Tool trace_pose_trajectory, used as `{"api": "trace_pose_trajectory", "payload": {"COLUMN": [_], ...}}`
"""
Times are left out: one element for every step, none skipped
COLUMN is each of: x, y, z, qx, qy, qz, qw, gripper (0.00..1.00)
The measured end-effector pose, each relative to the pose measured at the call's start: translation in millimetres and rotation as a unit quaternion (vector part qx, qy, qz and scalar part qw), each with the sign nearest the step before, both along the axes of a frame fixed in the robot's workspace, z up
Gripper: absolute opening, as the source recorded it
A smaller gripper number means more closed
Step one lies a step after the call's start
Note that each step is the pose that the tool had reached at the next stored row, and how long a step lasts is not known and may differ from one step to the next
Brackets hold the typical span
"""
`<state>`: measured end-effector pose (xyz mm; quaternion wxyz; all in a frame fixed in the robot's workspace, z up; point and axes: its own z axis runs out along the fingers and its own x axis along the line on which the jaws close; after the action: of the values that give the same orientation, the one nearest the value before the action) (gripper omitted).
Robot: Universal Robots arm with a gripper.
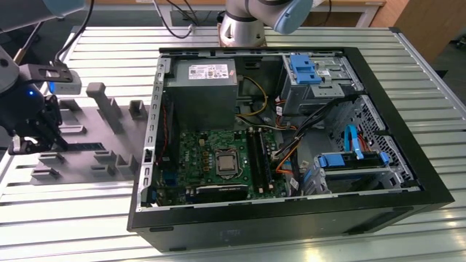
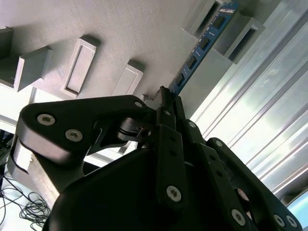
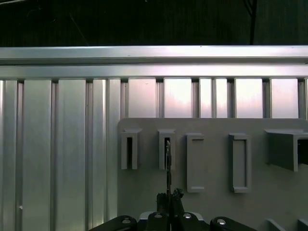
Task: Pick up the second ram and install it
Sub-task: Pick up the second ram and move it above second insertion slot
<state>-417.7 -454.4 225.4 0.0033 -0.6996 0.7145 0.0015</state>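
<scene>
The desk (image 1: 429,240) is carrying the computer case (image 1: 291,224); at its nine o'clock, over the holder plate (image 1: 78,121), the jaws are clenching the second ram (image 2: 202,45), edge-up and clear of its slots.

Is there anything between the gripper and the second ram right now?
Nothing visible stands between them. In the second wrist view the gripper is closed on the near end of the second ram, which is held on edge above the grey holder.
</scene>
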Motion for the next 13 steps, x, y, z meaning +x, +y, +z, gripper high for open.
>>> {"api": "trace_pose_trajectory", "payload": {"x": [0.0, 0.0, 0.0, 0.0, 0.0, 0.0, 0.0, 0.0, 0.0, 0.0, 0.0, 0.0, 0.0], "y": [0.0, 0.0, 0.0, 0.0, 0.0, 0.0, 0.0, 0.0, 0.0, 0.0, 0.0, 0.0, 0.0], "z": [0.4, 0.9, 1.3, 1.7, 2.1, 2.5, 3.0, 3.4, 3.8, 4.3, 4.9, 5.4, 6.0], "qx": [0.0, 0.0, 0.0, 0.0, 0.0, 0.0, 0.0, 0.0, 0.0, 0.0, 0.0, 0.0, 0.0], "qy": [0.0, 0.0, 0.0001, 0.0, 0.0, 0.0, 0.0, 0.0, 0.0, 0.0, 0.0, 0.0, 0.0], "qz": [0.0, 0.0, 0.0, 0.0, 0.0, 0.0, 0.0, 0.0, 0.0, 0.0, 0.0, 0.0, 0.0], "qw": [1.0, 1.0, 1.0, 1.0, 1.0, 1.0, 1.0, 1.0, 1.0, 1.0, 1.0, 1.0, 1.0], "gripper": [0.14, 0.14, 0.14, 0.14, 0.14, 0.14, 0.14, 0.14, 0.14, 0.14, 0.14, 0.14, 0.14]}}
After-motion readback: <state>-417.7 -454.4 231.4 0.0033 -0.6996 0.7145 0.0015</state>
